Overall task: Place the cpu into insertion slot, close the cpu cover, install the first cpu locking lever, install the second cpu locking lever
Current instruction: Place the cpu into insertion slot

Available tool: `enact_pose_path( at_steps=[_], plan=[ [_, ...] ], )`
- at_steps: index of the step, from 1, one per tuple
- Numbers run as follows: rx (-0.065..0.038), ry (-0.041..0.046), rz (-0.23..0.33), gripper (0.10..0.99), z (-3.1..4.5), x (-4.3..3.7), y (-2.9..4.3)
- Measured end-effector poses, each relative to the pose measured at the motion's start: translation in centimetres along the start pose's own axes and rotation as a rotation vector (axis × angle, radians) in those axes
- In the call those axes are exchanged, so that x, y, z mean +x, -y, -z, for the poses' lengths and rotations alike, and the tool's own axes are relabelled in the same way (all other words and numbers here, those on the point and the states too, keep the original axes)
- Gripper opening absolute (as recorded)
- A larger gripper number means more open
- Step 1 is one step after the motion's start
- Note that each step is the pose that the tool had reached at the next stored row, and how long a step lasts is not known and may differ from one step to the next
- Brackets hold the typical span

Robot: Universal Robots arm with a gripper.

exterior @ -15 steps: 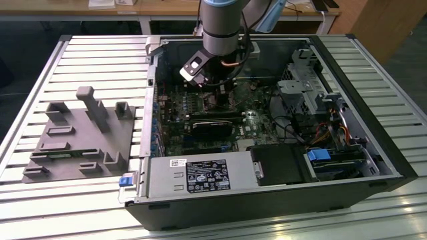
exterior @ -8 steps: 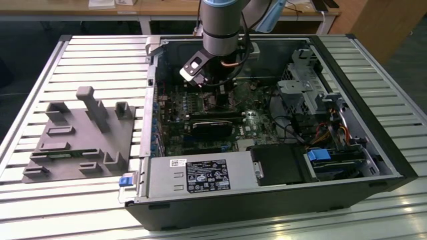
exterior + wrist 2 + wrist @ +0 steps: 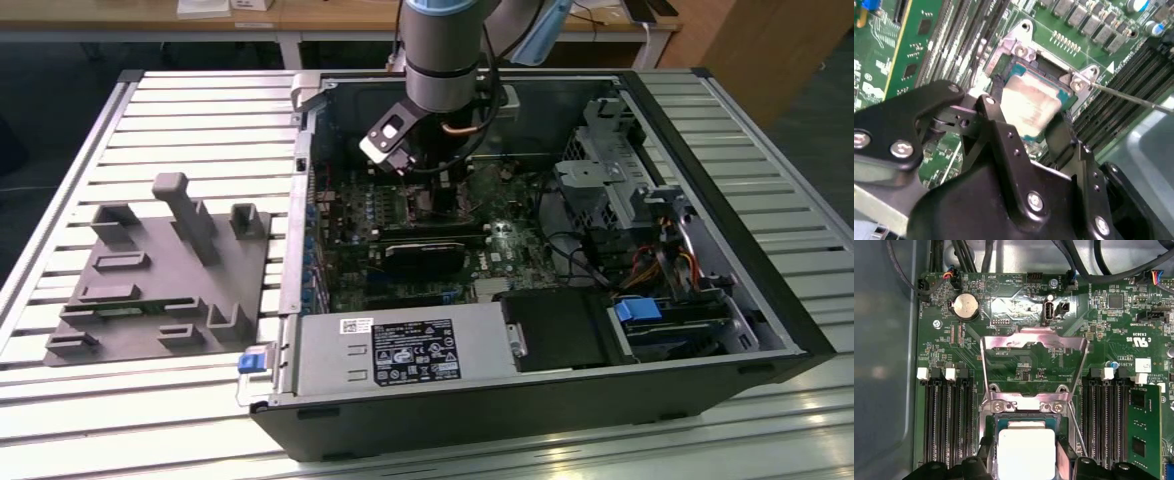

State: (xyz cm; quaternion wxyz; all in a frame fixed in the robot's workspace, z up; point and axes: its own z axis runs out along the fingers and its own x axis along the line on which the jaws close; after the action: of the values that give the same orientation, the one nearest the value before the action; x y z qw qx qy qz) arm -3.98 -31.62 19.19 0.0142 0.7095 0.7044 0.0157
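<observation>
My gripper (image 3: 1026, 462) is shut on the cpu (image 3: 1026, 450), a pale silver square held by its two opposite edges between the black fingers (image 3: 985, 460). In the second wrist view the cpu (image 3: 1030, 105) sits slightly tilted right over the insertion slot (image 3: 1049, 67), which it mostly hides; whether it is seated I cannot tell. The cpu cover (image 3: 1034, 347), a silvery frame with a cut-out, is swung open and back from the socket's hinge. A thin wire locking lever (image 3: 1134, 98) juts out beside the socket. In the exterior view the gripper (image 3: 430, 185) reaches down inside the computer case.
Black memory slots (image 3: 946, 415) flank the socket on both sides. A coin battery (image 3: 965, 306) and cables (image 3: 969, 257) lie beyond the cover. The case walls (image 3: 310, 180) surround the board, with a drive cage (image 3: 607, 165) and power supply (image 3: 400, 350). A grey fixture (image 3: 160, 270) sits at the exterior view's left.
</observation>
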Motion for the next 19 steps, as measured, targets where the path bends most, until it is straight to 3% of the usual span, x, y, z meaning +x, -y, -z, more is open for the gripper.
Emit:
enact_pose_path(
  at_steps=[1,7,16,19],
  plan=[
    [0.000,0.0007,0.000,0.612,0.03,-0.02,0.01],
    [0.001,0.0009,0.000,0.612,0.20,-0.02,0.01],
    [0.004,0.0008,0.000,0.612,1.46,-0.02,-0.11],
    [0.011,0.0007,0.000,0.533,1.63,-0.01,-0.28]
  ],
)
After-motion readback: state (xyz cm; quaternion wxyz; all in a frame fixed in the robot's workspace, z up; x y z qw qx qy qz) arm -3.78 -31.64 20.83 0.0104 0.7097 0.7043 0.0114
